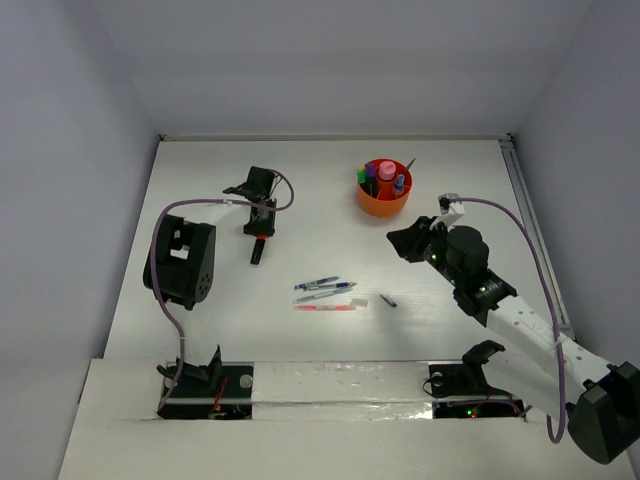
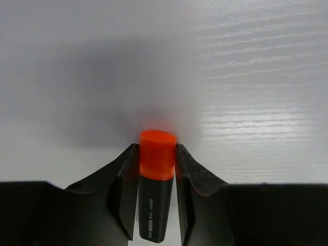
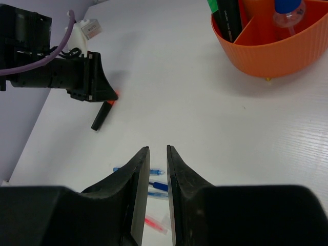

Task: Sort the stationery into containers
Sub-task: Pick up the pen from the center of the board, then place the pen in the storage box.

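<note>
Left wrist view shows you the left tool [image 2: 156,151] clamped on the stubby black orange-capped plastic highlighter [image 2: 156,174], lower centre, on the white tabletop [image 2: 246,77]. Your right tool [image 3: 158,151] stands slightly apart, empty.

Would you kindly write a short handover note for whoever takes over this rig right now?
Left gripper: closed on the orange end of a highlighter lying on the table.
Right gripper: empty, jaws narrowly apart, near the tub.
Done: other highlighters, a bottle and a pink item are in the tub.
Left: that highlighter, four pens and two small bits mid-table.
</note>
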Controlling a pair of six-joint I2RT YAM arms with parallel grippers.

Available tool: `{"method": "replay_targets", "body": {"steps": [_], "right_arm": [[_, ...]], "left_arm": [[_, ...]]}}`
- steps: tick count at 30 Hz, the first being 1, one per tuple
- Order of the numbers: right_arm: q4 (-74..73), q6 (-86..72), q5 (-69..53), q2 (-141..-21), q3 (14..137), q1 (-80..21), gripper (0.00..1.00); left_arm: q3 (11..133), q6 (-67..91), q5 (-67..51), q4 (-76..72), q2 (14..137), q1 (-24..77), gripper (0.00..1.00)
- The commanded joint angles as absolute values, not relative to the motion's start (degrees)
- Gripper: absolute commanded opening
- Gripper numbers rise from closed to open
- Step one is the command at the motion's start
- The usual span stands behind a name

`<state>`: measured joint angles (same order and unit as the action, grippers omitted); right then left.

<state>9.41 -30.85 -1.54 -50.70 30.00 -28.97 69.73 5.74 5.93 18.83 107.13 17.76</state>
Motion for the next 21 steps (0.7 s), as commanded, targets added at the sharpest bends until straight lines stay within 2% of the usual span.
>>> {"method": "replay_targets", "body": {"steps": [1,6,10,11,16,21], "right_arm": [[11.07,-30.15,-1.58,-50.01,31.29,-29.53,0.26],[11.34,-30.23,-0.88,-50.10,31.03,-29.53,0.25],[11.43,-30.23,-0.35,-50.10,30.85,-29.53,0.08],[11.43,-30.15,-0.18,-50.27,30.76,-29.53,0.00],[11.60,-30.06,1.75,-51.33,30.85,-29.53,0.00],[11.95,-30.32,2.29,-51.15,30.41,-29.53,0.00]], "left_arm": [[70.83,10.10,0.27,18.82,101.61,18.36,0.00],[74.35,21.24,-1.41,6.99,94.14,22.93,0.00],[76.63,27.14,-0.53,-3.59,92.81,28.46,0.00],[77.60,27.42,0.34,-5.00,93.51,29.96,0.00],[79.98,27.95,8.69,-17.45,96.15,37.17,0.00],[80.77,28.74,14.22,-29.24,100.28,38.93,0.00]]}}
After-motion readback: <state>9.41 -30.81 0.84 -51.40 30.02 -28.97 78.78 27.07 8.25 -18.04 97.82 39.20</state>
